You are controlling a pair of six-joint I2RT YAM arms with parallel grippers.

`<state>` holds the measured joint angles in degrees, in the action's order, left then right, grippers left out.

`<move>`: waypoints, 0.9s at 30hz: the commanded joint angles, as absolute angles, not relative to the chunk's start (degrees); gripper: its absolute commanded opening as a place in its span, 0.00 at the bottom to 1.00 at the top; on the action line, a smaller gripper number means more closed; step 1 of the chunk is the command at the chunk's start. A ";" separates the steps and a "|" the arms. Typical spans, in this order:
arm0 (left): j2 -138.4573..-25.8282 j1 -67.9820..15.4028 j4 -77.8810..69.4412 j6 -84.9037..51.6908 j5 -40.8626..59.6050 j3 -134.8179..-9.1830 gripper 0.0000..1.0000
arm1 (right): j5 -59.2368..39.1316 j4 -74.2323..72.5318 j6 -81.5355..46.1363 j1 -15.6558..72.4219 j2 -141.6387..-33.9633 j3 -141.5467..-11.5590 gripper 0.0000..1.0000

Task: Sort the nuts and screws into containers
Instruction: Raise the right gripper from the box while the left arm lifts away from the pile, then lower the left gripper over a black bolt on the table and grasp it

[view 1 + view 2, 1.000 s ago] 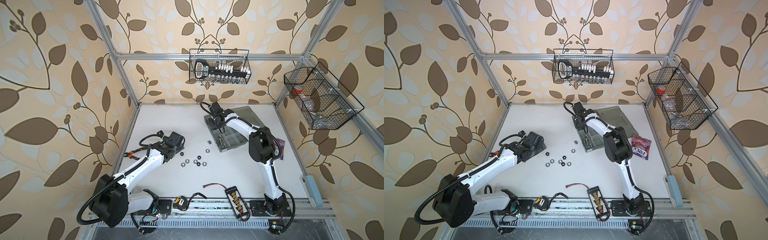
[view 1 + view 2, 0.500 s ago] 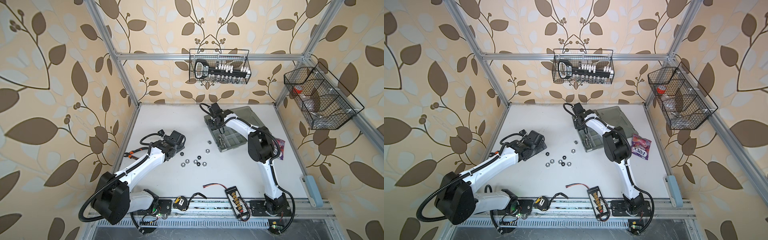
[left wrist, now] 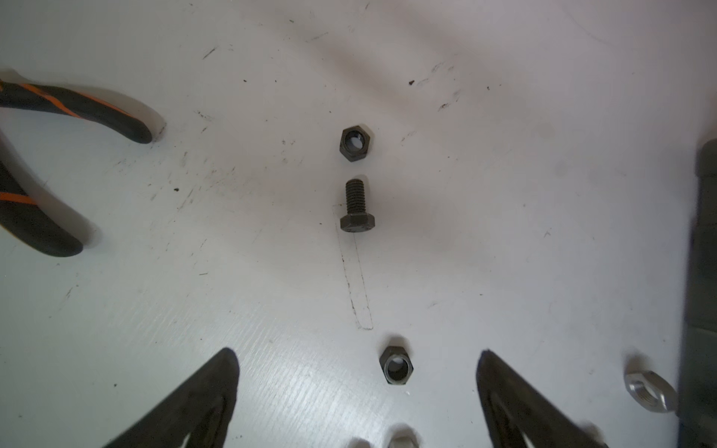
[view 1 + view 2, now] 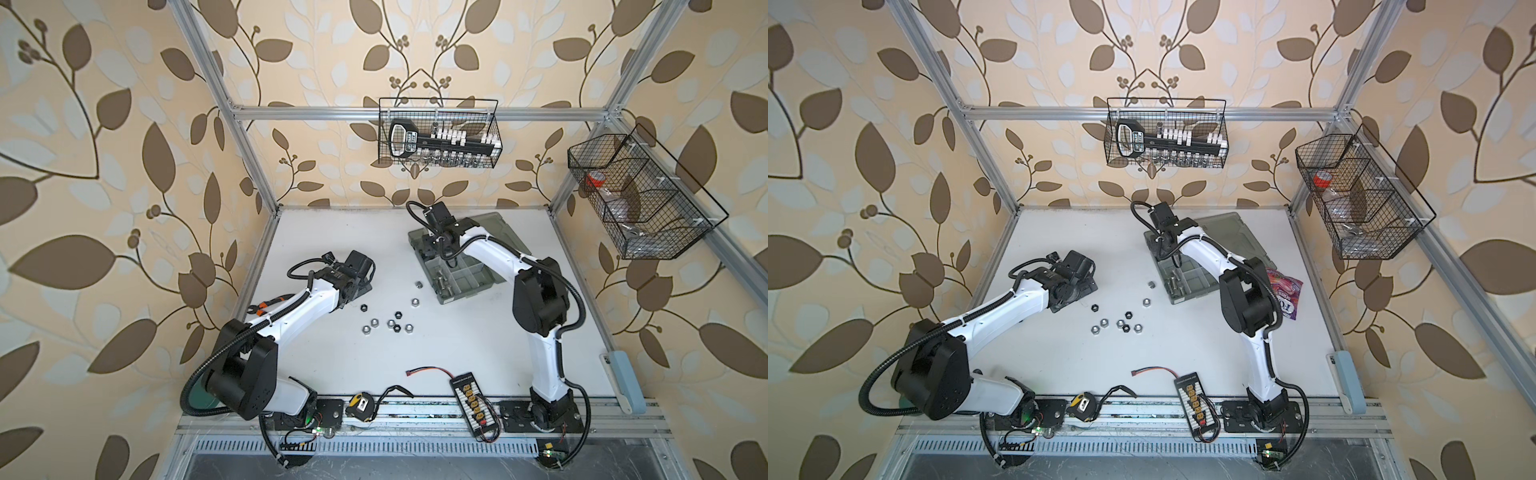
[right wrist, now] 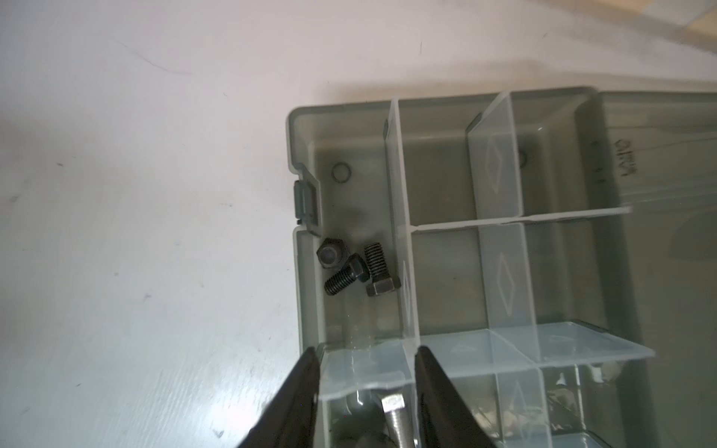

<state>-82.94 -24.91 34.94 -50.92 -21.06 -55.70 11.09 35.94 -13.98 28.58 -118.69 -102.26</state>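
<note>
I'm checking the R gripper (image 5: 366, 351) first: its jaws are standing part-way apart w/ nothing between them, hanging over the grey organizer case (image 5: 605, 217), right above a divider between two compartments. Just beyond the fingertips, three black bolts (image 5: 347, 277) are lying bunched in the corner compartment by the latch, touching one another. In the next compartment, under the jaws, a silver bolt (image 5: 392, 415) is showing its hex head. The L gripper (image 3: 357, 353) is hovering low over the white table (image 3: 504, 194), jaws spread wide and gripping nothing. A black nut (image 3: 396, 365) is sitting flat btwn the fingertips, touching neither. Further out a black bolt on the table (image 3: 357, 207) is lying on its side, thread end pointing at a second black nut (image 3: 355, 142) just beyond it, not touching. A silver nut (image 3: 650, 391) is resting outside the jaws, and orange-and-black plier handles (image 3: 70, 112) are lying well apart. In a top view the loose nuts (image 4: 390, 323) are lying scattered mid-table btwn the arms, w/ the case's lid (image 4: 494, 226) lying open to the right of it.
</note>
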 commanded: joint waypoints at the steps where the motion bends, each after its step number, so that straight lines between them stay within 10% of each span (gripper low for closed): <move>1: -86.76 -23.12 35.83 -49.39 -18.51 -58.50 0.93 | 11.05 32.40 -15.42 28.50 -111.89 -97.25 0.47; 15: -97.27 -14.85 30.08 -43.81 -10.10 -63.17 0.75 | 10.87 23.88 -18.26 28.30 -92.54 -75.87 1.00; 27: -105.33 -9.88 31.15 -41.93 -4.83 -69.20 0.63 | 14.09 23.91 -18.90 28.42 -88.42 -72.09 1.00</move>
